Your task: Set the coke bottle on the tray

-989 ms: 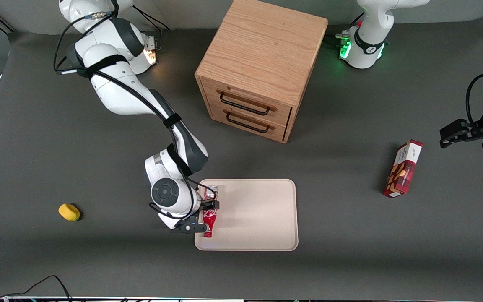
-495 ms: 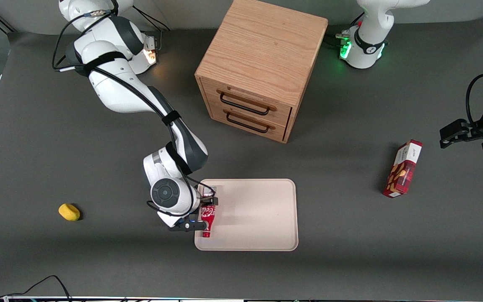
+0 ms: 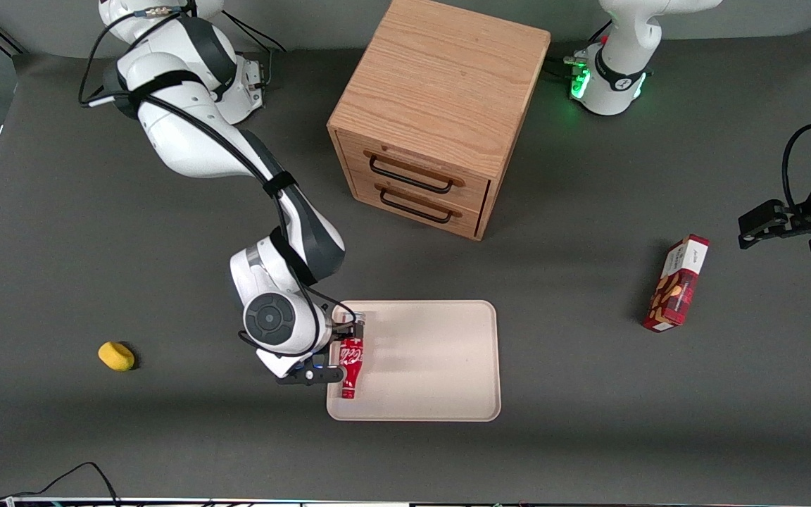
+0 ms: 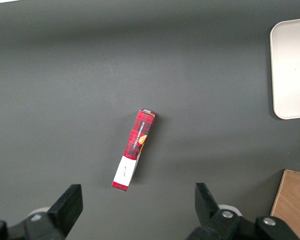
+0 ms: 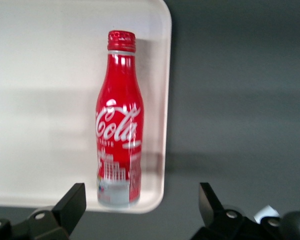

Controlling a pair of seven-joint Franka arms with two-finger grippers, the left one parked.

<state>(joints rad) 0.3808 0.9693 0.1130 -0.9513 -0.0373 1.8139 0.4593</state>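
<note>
On the cream tray (image 3: 434,366), close to its rim at the working arm's end, the coke bottle (image 3: 350,366) lies on its side, cap toward the front camera. Just beside this rim hangs the pincer (image 3: 327,351), its fingers (image 5: 72,202) spread wide and holding nothing, apart from the bottle. Farther from the camera stands a wooden drawer cabinet (image 3: 437,116). A yellow lemon (image 3: 116,355) rests on the dark desk (image 3: 588,422), and a red snack box (image 3: 678,284) lies toward the parked arm's end.

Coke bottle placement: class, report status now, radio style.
Gripper open, hovering at the tray's edge toward the working arm's end. Coke bottle lying flat on tray, released. Nothing in the way.
</note>
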